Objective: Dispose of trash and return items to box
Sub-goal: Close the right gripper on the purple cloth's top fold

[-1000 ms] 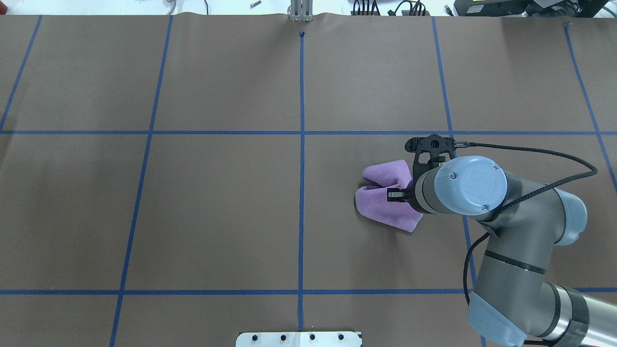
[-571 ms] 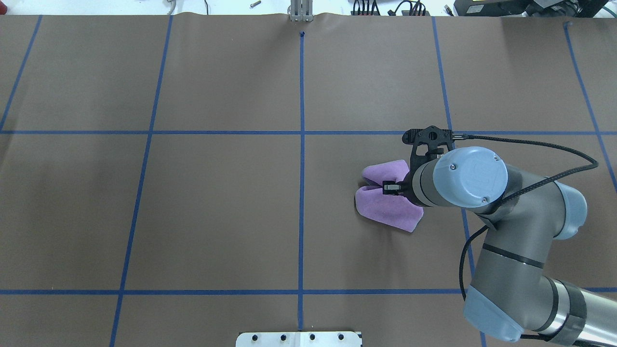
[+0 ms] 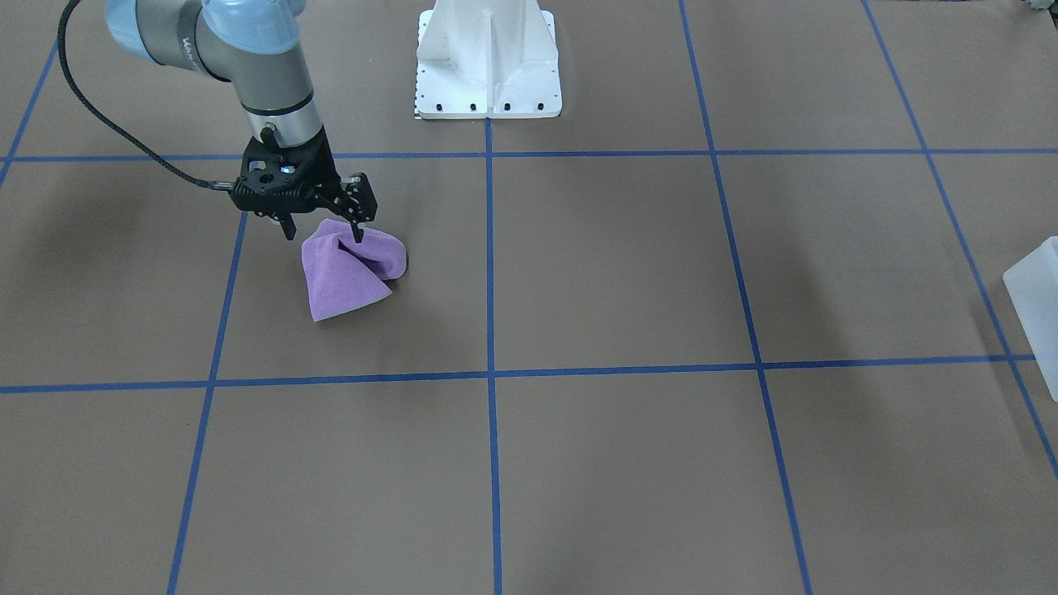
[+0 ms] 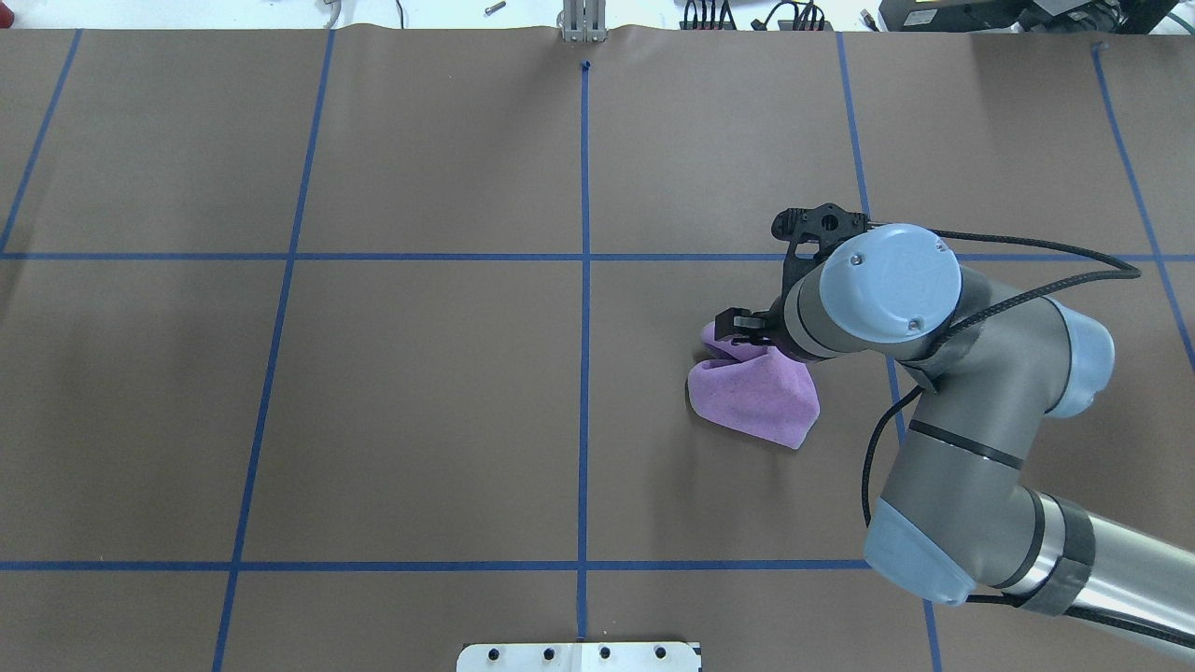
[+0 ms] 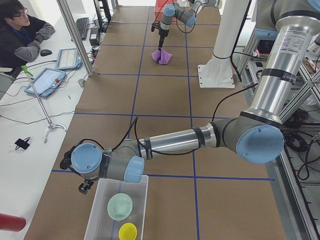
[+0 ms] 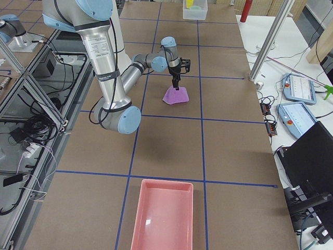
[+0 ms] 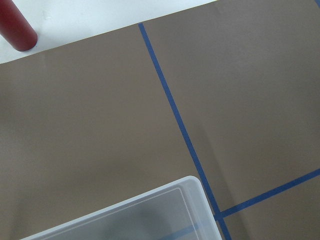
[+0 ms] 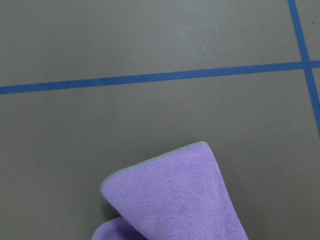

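Both items, yellow cup point(image 5: 127, 231) and mint bowl point(image 5: 120, 206), lie in the box point(image 5: 123, 178) far left, so trash remains: right hand point(image 3: 358, 234), open above the purple cloth point(image 3: 347, 277), should lift it clear; the left hand point(image 5: 84, 189) I cannot tell.

box point(image 5: 140, 205) cut off btm edge, left gripper point(image 5: 84, 188) mostly hidden

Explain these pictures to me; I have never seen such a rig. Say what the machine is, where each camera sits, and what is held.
Two robot arms work at a brown table. Cameras look from above, from across the table, from both ends and from each wrist. The right pincer is open above a purple cloth, drawn up into a peak. The left pincer hangs beside a frosted box holding a green bowl and a yellow cup. A pink tray lies near the right end.
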### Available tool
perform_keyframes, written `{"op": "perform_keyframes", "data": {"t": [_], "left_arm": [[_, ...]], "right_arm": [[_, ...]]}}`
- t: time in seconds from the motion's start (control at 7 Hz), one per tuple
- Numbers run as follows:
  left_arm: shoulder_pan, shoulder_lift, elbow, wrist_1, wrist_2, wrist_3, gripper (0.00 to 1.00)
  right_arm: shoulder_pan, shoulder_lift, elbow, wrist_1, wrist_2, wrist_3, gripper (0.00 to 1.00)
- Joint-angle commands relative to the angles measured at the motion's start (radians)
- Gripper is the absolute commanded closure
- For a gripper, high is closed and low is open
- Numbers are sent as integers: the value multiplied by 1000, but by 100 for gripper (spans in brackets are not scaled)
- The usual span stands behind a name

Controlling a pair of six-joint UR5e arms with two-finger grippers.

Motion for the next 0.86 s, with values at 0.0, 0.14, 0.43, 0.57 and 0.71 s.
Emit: {"op": "perform_keyframes", "data": {"t": [0.0, 0.14, 0.43, 0.57, 0.71], "left_arm": [[2, 0, 0, -5, 2, 0, 1], [2, 0, 0, -5, 2, -1, 1], [2, 4, 0, -5, 2, -2, 1], [2, 5, 1, -5, 2, -2, 1], [2, 6, 1, -5, 2, -2, 1]], "right_arm": [[-25, 2, -26, -2, -26, 0, 20], [-22, -2, -20, -4, -26, 1, 83], [-16, -3, -6, -5, -28, 3, 100], [-5, -3, 23, -18, -25, 1, 100], [6, 4, 59, -66, -23, 1, 100]]}}
